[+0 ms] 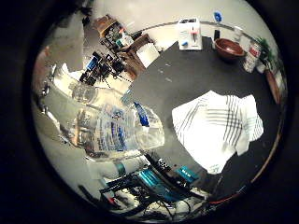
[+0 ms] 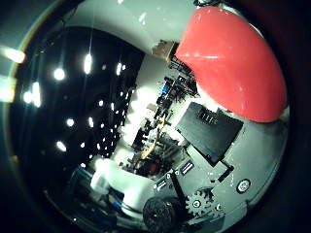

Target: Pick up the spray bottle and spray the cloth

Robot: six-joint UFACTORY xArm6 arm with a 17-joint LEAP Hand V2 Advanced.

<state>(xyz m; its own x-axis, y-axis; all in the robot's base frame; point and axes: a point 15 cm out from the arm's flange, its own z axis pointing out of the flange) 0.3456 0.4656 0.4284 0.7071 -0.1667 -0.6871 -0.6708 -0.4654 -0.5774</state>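
A: Where's the spray bottle (image 1: 112, 123)?

B: Right against the palm, clear body lying across the little-finger view, lifted off the table (image 1: 187, 79). The red bulk filling the thumb view looks like its spray head (image 2: 233, 63), though I can't be sure.

A: And the hand (image 2: 204, 160)?

B: Black and white parts with a gear sit just beside the red piece. With the bottle this close and off the table, I judge the hand to be wrapped round it, but the fingers themselves aren't plainly shown.

A: The cloth (image 1: 217, 128)?

B: White with dark stripes, rumpled on the dark table, well apart from the bottle and below it.

A: So what makes the next bit go well?

B: Bring the nozzle to face the cloth before squeezing. I can't tell where it points now. Keep the grip firm so the smooth clear body doesn't twist when the trigger is pressed.

A: Anything in the way?

B: Not between bottle and cloth. A white toaster (image 1: 190, 33), a brown bowl (image 1: 229, 48) and a can (image 1: 252, 55) stand at the far edge, clear of the cloth.
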